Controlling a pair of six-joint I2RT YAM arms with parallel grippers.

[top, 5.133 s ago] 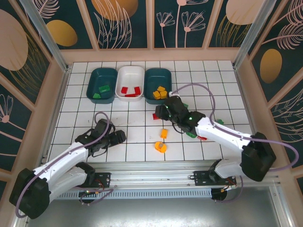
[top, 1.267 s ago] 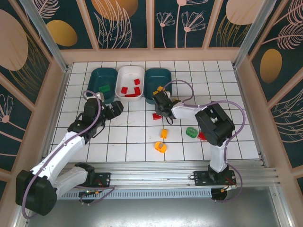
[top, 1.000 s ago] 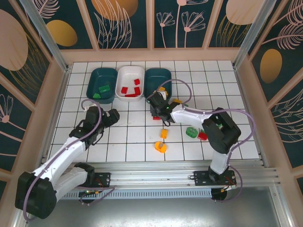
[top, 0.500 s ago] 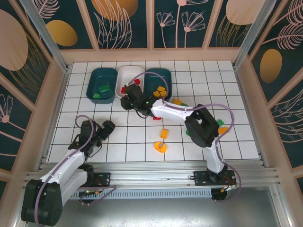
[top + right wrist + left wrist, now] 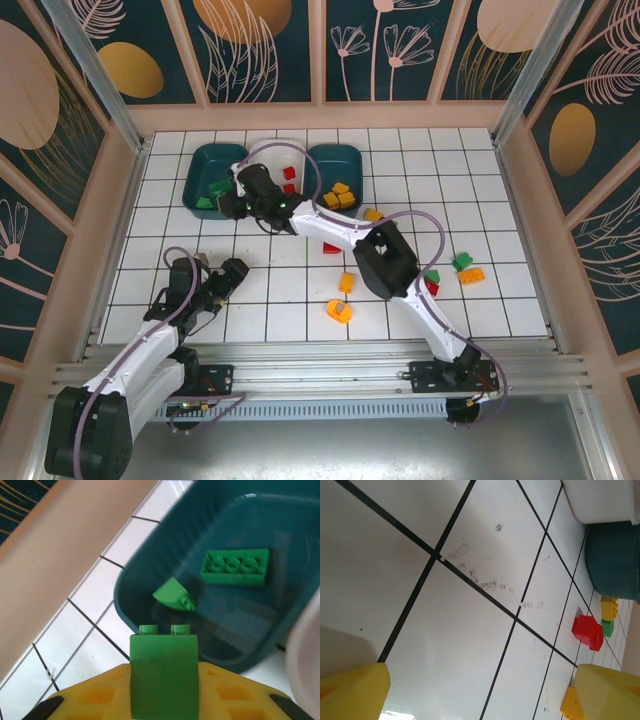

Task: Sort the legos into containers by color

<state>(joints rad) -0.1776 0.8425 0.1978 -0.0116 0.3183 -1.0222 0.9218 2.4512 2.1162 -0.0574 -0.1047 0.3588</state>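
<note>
Since half a second ago the right arm swings further left, from the front of the white tub to the left teal tub; the left arm barely moves. Right gripper (image 5: 164, 692) is narrowly closed on a green brick (image 5: 163, 660), studs up, hanging over the near rim of the left teal tub (image 5: 131, 611). Inside that tub lie a long green brick (image 5: 235, 567) and a small green wedge (image 5: 172, 595). Left gripper (image 5: 480, 692) is wide apart, holding nothing, low over the tiled table (image 5: 470, 645). Just beyond it lie a red brick (image 5: 587, 631) and a yellow brick (image 5: 608, 607). White tub (image 5: 297, 147) holds red bricks (image 5: 289, 180); right teal tub (image 5: 348, 152) holds yellow bricks (image 5: 340, 195). An orange ring (image 5: 339, 311) lies loose on the tiles, well apart from the tubs.
</note>
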